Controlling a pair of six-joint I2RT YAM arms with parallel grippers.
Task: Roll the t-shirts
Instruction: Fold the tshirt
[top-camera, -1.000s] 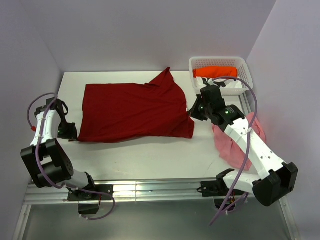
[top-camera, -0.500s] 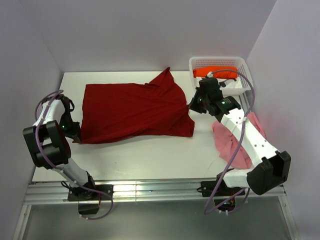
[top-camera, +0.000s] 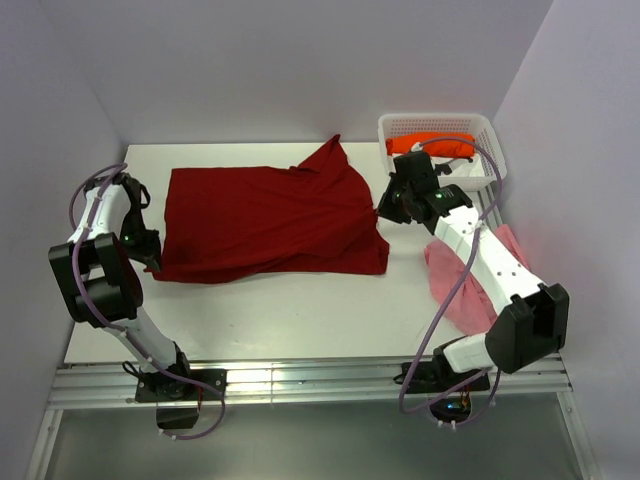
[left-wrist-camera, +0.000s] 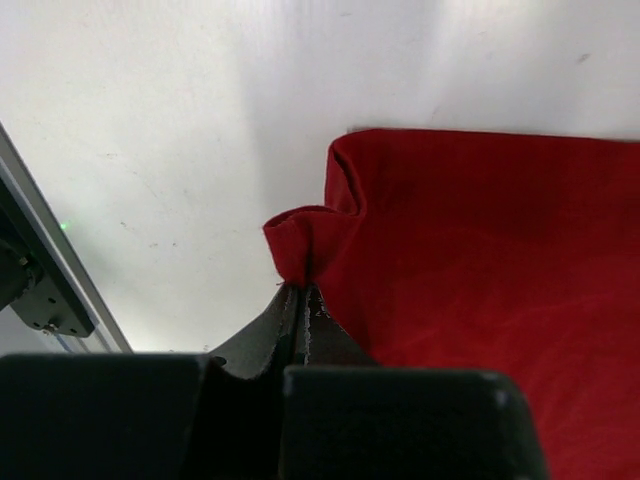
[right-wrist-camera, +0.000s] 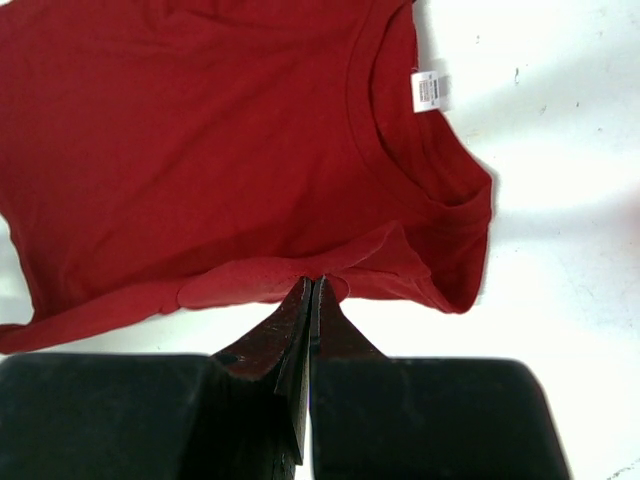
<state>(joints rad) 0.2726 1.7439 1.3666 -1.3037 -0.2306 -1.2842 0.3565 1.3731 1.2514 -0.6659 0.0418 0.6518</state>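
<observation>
The right arm hides much of the pale pink t-shirt.

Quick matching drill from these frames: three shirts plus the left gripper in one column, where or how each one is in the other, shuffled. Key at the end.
Things:
1. dark red t-shirt
2. pink t-shirt
3. orange t-shirt
4. left gripper

Places or states:
a. inside the white basket at the far right corner
b. shut on a bunched corner of the dark red t-shirt
c. spread across the middle of the table
d. crumpled at the table's right edge

Pairs: 1-c, 2-d, 3-a, 4-b
</observation>
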